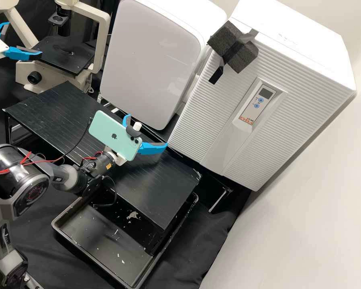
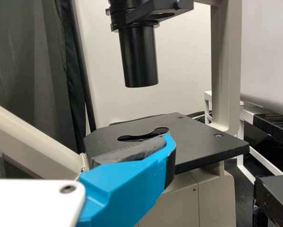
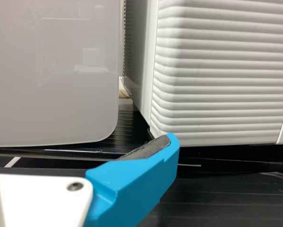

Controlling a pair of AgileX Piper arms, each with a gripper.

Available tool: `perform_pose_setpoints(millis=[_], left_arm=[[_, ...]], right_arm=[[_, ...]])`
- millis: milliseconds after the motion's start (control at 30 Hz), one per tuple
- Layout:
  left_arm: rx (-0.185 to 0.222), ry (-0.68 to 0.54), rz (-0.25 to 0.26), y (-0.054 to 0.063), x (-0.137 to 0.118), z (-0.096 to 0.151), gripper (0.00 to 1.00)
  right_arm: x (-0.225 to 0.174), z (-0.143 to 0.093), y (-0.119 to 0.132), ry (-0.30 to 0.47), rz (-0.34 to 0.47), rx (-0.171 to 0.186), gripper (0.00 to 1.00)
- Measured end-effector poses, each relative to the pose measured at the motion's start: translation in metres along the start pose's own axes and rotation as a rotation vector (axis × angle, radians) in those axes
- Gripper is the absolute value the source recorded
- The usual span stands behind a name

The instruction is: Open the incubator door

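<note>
High view: right claw (image 1: pixel 147 131) and left claw (image 1: pixel 25 38) stand open. I'd hook the foam (image 1: pixel 242 57) squarely, then ease the door (image 1: pixel 212 116) outward.

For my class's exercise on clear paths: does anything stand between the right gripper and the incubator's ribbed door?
Nothing visible stands between the right gripper and the ribbed door, whose lower corner shows beyond one finger.
</note>
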Motion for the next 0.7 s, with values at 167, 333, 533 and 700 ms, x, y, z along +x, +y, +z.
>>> perform_pose_setpoints(millis=[167,333,533,700], left_arm=[[0.000,0.000,0.000,0.000,0.000,0.000,1.00],[0.000,0.000,0.000,0.000,0.000,0.000,1.00],[0.000,0.000,0.000,0.000,0.000,0.000,1.00],[0.000,0.000,0.000,0.000,0.000,0.000,1.00]], right_arm=[[0.000,0.000,0.000,0.000,0.000,0.000,1.00],[0.000,0.000,0.000,0.000,0.000,0.002,1.00],[-0.004,0.004,0.017,-0.008,0.053,0.021,1.00],[-0.005,-0.003,0.045,0.026,0.141,0.055,1.00]])
